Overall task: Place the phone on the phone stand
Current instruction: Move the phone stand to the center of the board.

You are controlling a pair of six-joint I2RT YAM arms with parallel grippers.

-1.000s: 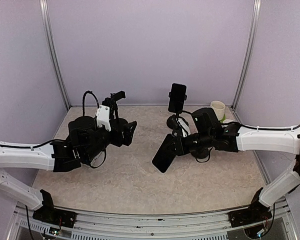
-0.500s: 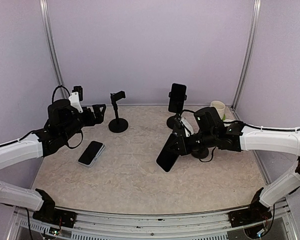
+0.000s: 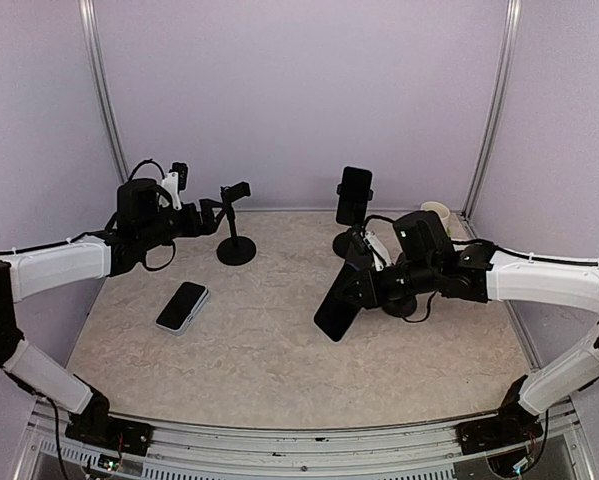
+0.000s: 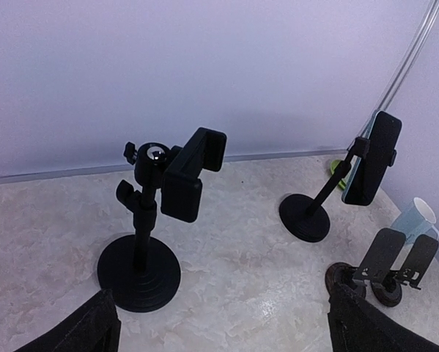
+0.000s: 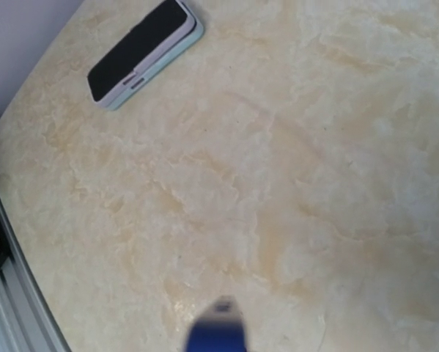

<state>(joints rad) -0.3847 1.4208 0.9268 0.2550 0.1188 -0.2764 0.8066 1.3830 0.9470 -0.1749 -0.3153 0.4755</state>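
A dark phone (image 3: 336,301) hangs tilted above the middle of the table, with my right gripper (image 3: 362,289) shut on its upper end. In the right wrist view only a blurred blue tip of the phone (image 5: 218,331) shows at the bottom edge. An empty black phone stand (image 3: 235,217) stands at the back left. My left gripper (image 3: 206,213) is open just left of it and holds nothing. In the left wrist view this phone stand (image 4: 155,220) is ahead, between the wide-apart fingertips (image 4: 93,327).
A second phone in a pale case (image 3: 183,306) lies flat at the left. Another stand (image 3: 354,200) at the back centre carries a phone. A third, low stand (image 4: 392,258) sits by the right arm. A white cup (image 3: 436,216) is at the back right.
My left arm has swung from the table's middle back to the far left, uncovering the pale-cased phone, and now faces the empty stand. The right gripper has shifted slightly right with its phone.
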